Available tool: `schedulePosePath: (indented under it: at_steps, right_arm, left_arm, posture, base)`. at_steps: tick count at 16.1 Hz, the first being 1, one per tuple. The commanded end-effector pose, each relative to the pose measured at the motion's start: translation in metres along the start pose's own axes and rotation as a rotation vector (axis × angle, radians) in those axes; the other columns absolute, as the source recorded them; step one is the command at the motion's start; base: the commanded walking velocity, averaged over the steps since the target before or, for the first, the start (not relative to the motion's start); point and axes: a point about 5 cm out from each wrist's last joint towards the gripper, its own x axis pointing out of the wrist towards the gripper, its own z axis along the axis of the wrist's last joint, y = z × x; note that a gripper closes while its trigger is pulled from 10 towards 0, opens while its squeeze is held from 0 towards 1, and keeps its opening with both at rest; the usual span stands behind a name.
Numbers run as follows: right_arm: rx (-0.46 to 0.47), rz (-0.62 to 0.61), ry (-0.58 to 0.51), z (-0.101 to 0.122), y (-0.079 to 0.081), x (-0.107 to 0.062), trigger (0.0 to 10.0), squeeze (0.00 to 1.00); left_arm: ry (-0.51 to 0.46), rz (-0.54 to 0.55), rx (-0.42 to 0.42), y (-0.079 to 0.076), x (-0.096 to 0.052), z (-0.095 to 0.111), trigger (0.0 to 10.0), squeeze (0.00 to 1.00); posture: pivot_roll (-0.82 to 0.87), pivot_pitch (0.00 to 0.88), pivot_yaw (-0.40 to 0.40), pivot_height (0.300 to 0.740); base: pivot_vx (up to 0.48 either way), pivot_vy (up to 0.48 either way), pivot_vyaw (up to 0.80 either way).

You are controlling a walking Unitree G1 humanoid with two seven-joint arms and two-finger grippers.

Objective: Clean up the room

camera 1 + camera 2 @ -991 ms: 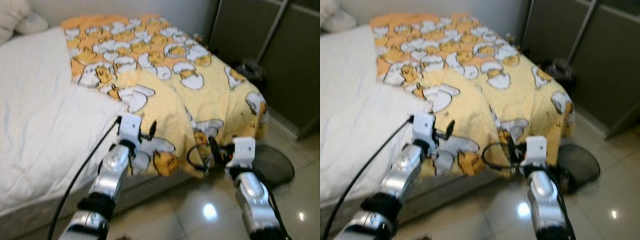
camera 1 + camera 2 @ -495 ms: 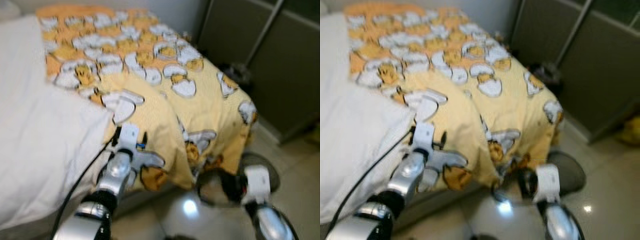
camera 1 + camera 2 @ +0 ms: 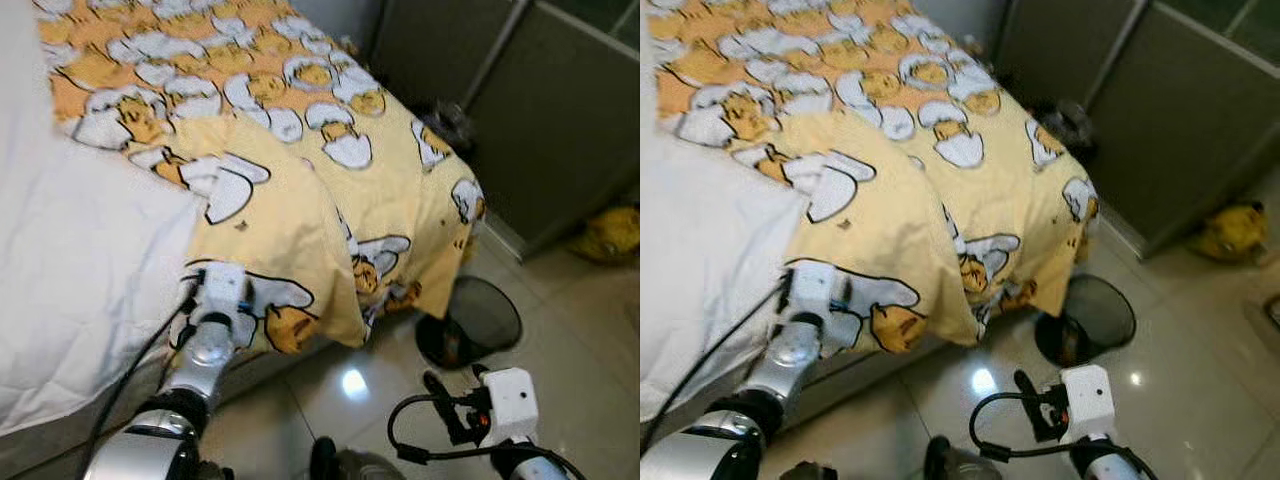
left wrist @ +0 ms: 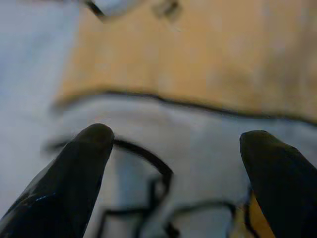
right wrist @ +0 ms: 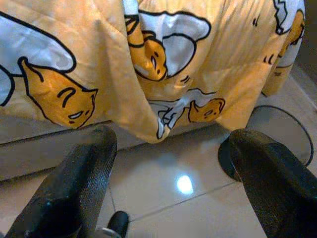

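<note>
A yellow blanket (image 3: 300,170) printed with white eggs and ducks covers the foot of the bed and hangs over its edge. My left gripper (image 3: 240,300) is right against the hanging hem; the left wrist view has its fingers (image 4: 84,168) open with the blanket (image 4: 198,64) close before them. Lower down, my right gripper (image 3: 445,405) hovers over the floor, apart from the blanket. Its fingers (image 5: 84,173) are open and empty, facing the drooping hem (image 5: 148,99).
A white sheet (image 3: 70,260) covers the bed's left part. A black mesh bin (image 3: 472,320) stands on the glossy tile floor (image 3: 560,340) by the bed's corner. Dark wardrobe doors (image 3: 560,120) line the right side, with a yellow object (image 3: 605,235) at their foot.
The camera has swung right and down. My right gripper has dropped away from the blanket's hem toward the floor. The left gripper stays at the hem.
</note>
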Motion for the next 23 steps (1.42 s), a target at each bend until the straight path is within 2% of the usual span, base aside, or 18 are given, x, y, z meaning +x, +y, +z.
schedulePosePath:
  at_steps: [1, 3, 4, 5, 7, 8, 9, 11, 14, 15, 16, 18, 19, 20, 21, 22, 23]
  right_arm:
    - [0.004, 0.0, 0.006, 0.001, 0.0, -0.002, 10.0, 0.0]
    - [0.01, 0.001, 0.019, 0.0, 0.004, -0.008, 10.0, 0.0]
    - [0.012, -0.001, 0.025, -0.001, 0.005, -0.01, 10.0, 0.0]
    - [0.013, -0.002, 0.033, -0.002, 0.006, -0.014, 10.0, 0.0]
    - [0.012, -0.001, 0.052, -0.006, 0.008, -0.022, 10.0, 0.0]
    - [0.015, 0.006, 0.07, -0.009, 0.009, -0.023, 10.0, 0.0]
    - [0.016, 0.014, 0.081, -0.01, 0.011, -0.024, 10.0, 0.0]
    - [0.013, 0.023, 0.093, -0.01, 0.011, -0.025, 10.0, 0.0]
    - [-0.001, 0.018, 0.113, -0.011, 0.007, -0.028, 10.0, 0.0]
    - [-0.002, 0.017, 0.114, -0.012, 0.007, -0.029, 10.0, 0.0]
    - [0.0, 0.013, 0.117, -0.012, 0.006, -0.029, 10.0, 0.0]
    - [-0.002, 0.016, 0.116, -0.012, 0.007, -0.026, 10.0, 0.0]
    - [-0.002, 0.015, 0.113, -0.011, 0.007, -0.023, 10.0, 0.0]
    - [-0.001, 0.015, 0.112, -0.011, 0.007, -0.02, 10.0, 0.0]
    - [-0.001, 0.015, 0.113, -0.012, 0.007, -0.019, 10.0, 0.0]
    - [0.0, 0.019, 0.116, -0.014, 0.009, -0.016, 10.0, 0.0]
    - [0.0, 0.023, 0.118, -0.014, 0.011, -0.015, 10.0, 0.0]
  left_arm:
    - [0.043, 0.03, -0.013, 0.006, 0.001, -0.004, 10.0, 0.0]
    - [0.01, 0.209, 0.0, 0.033, 0.006, 0.005, 10.0, 0.0]
    - [-0.019, 0.247, -0.004, 0.039, 0.007, 0.01, 10.0, 0.0]
    - [-0.061, 0.241, -0.019, 0.04, 0.007, 0.014, 10.0, 0.0]
    - [-0.062, 0.15, -0.062, 0.026, 0.003, 0.008, 10.0, 0.0]
    - [-0.005, 0.091, -0.076, 0.015, 0.0, -0.001, 10.0, 0.0]
    - [0.068, 0.03, -0.133, 0.004, -0.002, -0.01, 10.0, 0.0]
    - [0.092, 0.039, -0.149, 0.001, -0.001, -0.01, 10.0, 0.0]
    - [0.121, 0.051, -0.096, 0.003, 0.001, -0.01, 10.0, 0.0]
    - [0.136, 0.065, -0.086, 0.007, 0.0, -0.013, 4.1, 0.0]
    - [0.147, 0.081, -0.091, 0.013, 0.0, -0.016, 0.0, 0.0]
    - [0.14, 0.093, -0.068, 0.019, -0.001, -0.018, 0.0, 0.0]
    - [0.132, 0.1, -0.031, 0.022, -0.003, -0.02, 0.0, 0.0]
    - [0.112, 0.106, 0.069, 0.023, -0.006, -0.024, 0.0, 0.0]
    - [0.107, 0.11, 0.115, 0.023, -0.008, -0.027, 0.0, 0.0]
    - [0.1, 0.103, 0.223, 0.019, -0.014, -0.036, 0.0, 0.0]
    - [0.115, 0.092, 0.218, 0.017, -0.017, -0.04, 0.0, 0.0]
  posture:
    - [-0.15, 0.166, -0.164, 0.74]
    - [-0.15, 0.176, -0.152, 0.74]
    - [-0.16, 0.177, -0.151, 0.74]
    - [-0.16, 0.178, -0.143, 0.74]
    - [-0.15, 0.191, -0.14, 0.74]
    - [-0.15, 0.197, -0.143, 0.74]
    - [-0.16, 0.204, -0.15, 0.74]
    - [-0.17, 0.207, -0.157, 0.74]
    - [-0.18, 0.206, -0.161, 0.74]
    - [-0.19, 0.198, -0.161, 0.74]
    - [-0.19, 0.189, -0.157, 0.74]
    - [-0.18, 0.175, -0.15, 0.74]
    - [-0.17, 0.167, -0.146, 0.74]
    - [-0.16, 0.16, -0.141, 0.74]
    - [-0.16, 0.159, -0.141, 0.74]
    - [-0.15, 0.157, -0.141, 0.74]
    - [-0.15, 0.152, -0.14, 0.74]
  base:
    - [0.0, 0.0, 0.0]
    - [0.0, 0.0, 0.0]
    - [0.0, 0.0, 0.0]
    - [0.0, 0.0, 0.0]
    - [0.0, 0.0, 0.0]
    - [0.0, 0.0, 0.0]
    - [0.0, 0.0, 0.0]
    - [0.0, 0.0, 0.0]
    - [0.0, 0.0, 0.0]
    - [0.0, 0.0, 0.0]
    - [0.0, 0.0, 0.0]
    - [0.0, 0.0, 0.0]
    - [0.0, 0.0, 0.0]
    - [0.0, 0.0, 0.0]
    - [0.0, 0.0, 0.0]
    - [0.0, 0.0, 0.0]
    - [0.0, 0.0, 0.0]
